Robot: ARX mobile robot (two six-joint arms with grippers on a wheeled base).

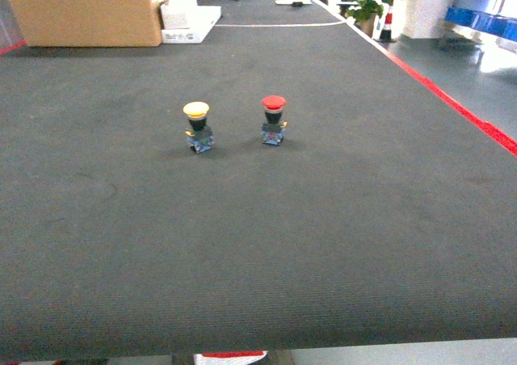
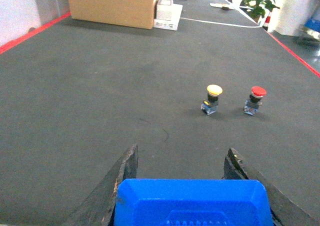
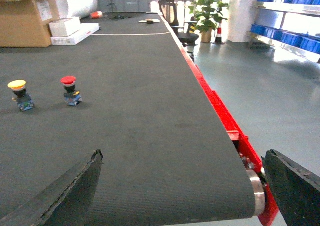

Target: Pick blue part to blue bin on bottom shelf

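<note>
Between the fingers of the left gripper [image 2: 182,173] sits the blue part [image 2: 192,202], pinched at its two sides, low in the left wrist view. Right gripper [image 3: 182,186] is spread wide and holds nothing. On the dark worktop [image 1: 323,220] stand a yellow button [image 1: 197,127] and a red button [image 1: 273,119], near each other. A shelf with blue bins is visible, so I judge the carrying should be slow, with a firm grip.
</note>
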